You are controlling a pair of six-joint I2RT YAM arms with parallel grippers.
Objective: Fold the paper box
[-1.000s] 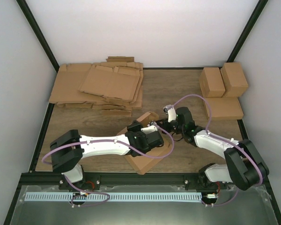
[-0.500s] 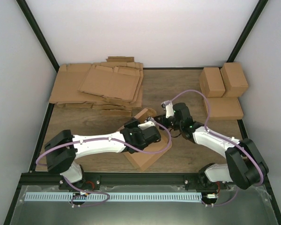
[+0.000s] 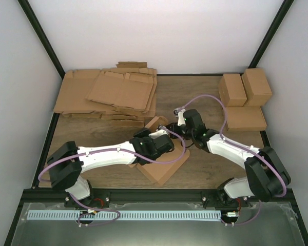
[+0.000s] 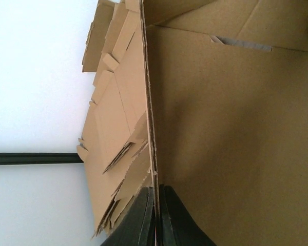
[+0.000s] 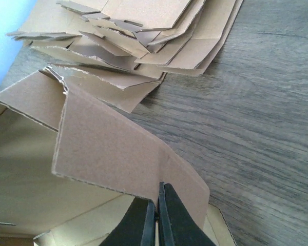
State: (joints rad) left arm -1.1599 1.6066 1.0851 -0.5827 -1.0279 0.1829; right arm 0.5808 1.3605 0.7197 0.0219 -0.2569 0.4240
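Observation:
The paper box (image 3: pixel 164 164) is a half-folded brown cardboard piece at the table's middle, between both arms. My left gripper (image 3: pixel 155 137) is shut on one of its upright walls; in the left wrist view the wall's edge (image 4: pixel 153 154) runs between the closed fingers (image 4: pixel 143 220). My right gripper (image 3: pixel 173 131) is shut on a raised flap (image 3: pixel 157 123); in the right wrist view the fingers (image 5: pixel 170 220) pinch the flap (image 5: pixel 113 148) at its lower edge. The box's inside (image 4: pixel 236 133) fills the right half of the left wrist view.
A pile of flat cardboard sheets (image 3: pixel 110 97) lies at the back left, also in the right wrist view (image 5: pixel 138 36). Three folded boxes (image 3: pixel 244 95) sit at the back right. Dark frame bars edge the wooden table (image 3: pixel 195 97).
Both grippers have moved to the left and slightly back with the box. The raised flap has shifted left with them. The left arm's elbow has swung left.

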